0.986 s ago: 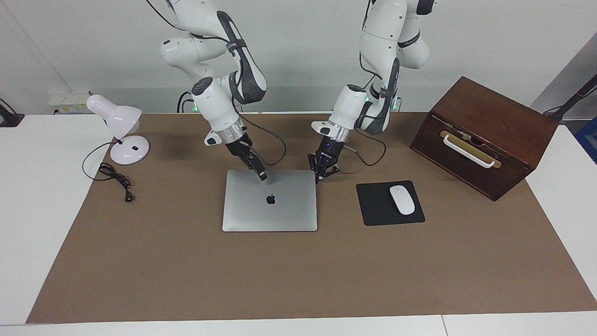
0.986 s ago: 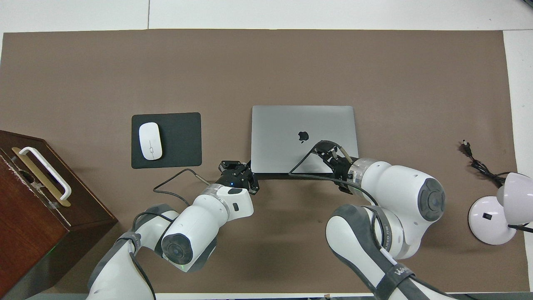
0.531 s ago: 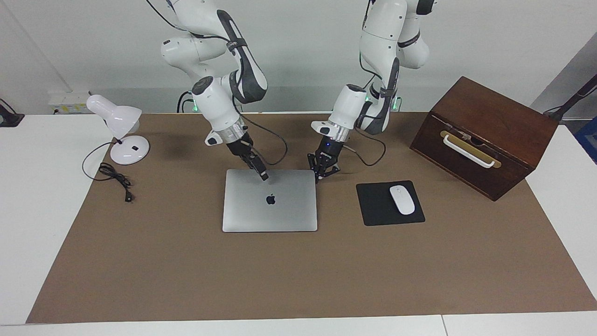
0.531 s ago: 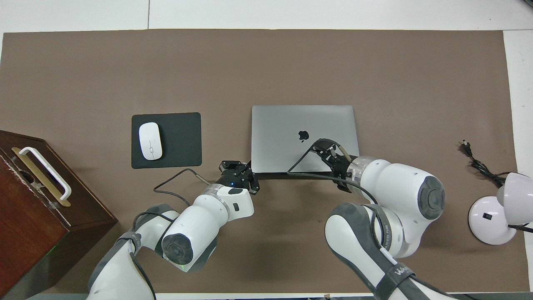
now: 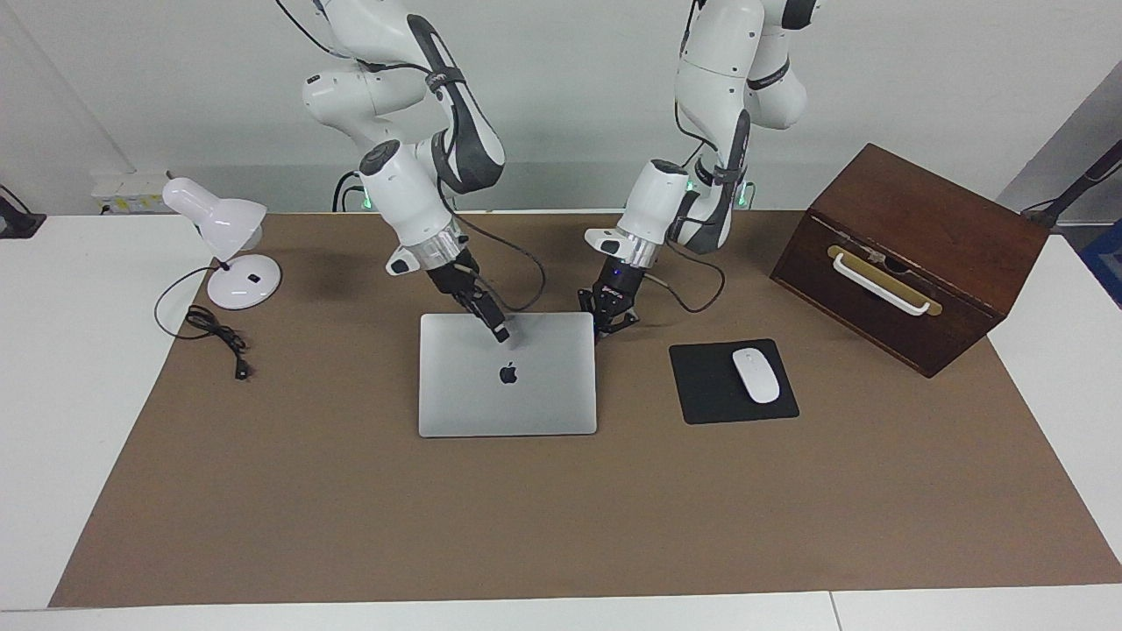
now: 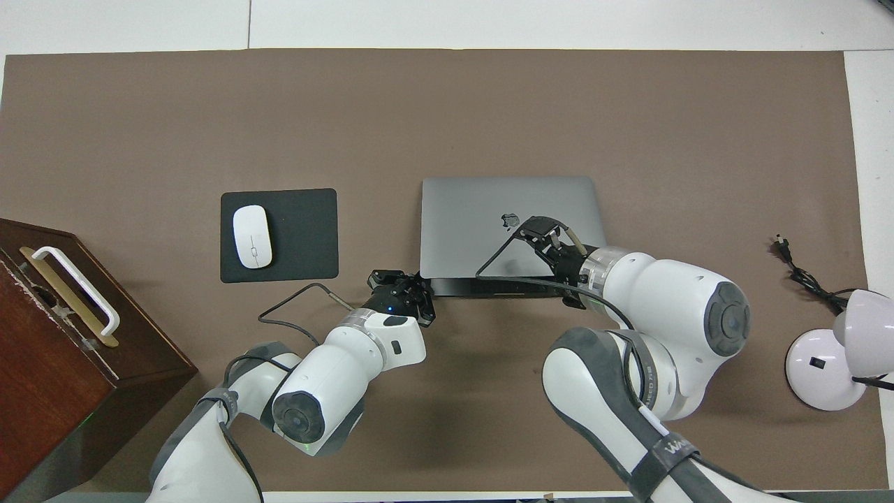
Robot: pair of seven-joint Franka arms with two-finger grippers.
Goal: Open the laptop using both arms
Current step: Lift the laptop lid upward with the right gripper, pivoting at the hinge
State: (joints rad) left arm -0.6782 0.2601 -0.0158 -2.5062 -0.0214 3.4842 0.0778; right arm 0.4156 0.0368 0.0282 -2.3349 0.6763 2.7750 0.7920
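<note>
While the laptop [image 5: 507,377] sits mid-table on the brown mat [image 5: 561,508], its lid has a slight gap along the edge nearest the robots; the overhead view shows a dark strip of the base under that raised edge. Apple logo faces up.

The left gripper [image 5: 605,326] is right at the lid's corner toward the left arm's end of the table, fingertips pinched together with nothing visibly between them, touching or just under that corner edge, can't tell which. The right gripper [image 5: 500,333] is over the lid near the logo. Honestly can't tell whether its fingers are apart or together.

Beside the laptop toward the left arm's end: a black mouse pad [image 5: 701,386] with a white mouse [image 5: 756,375] on it, then a wooden box [image 5: 912,254]. Toward the right arm's end there's a white desk lamp [image 5: 230,250].
</note>
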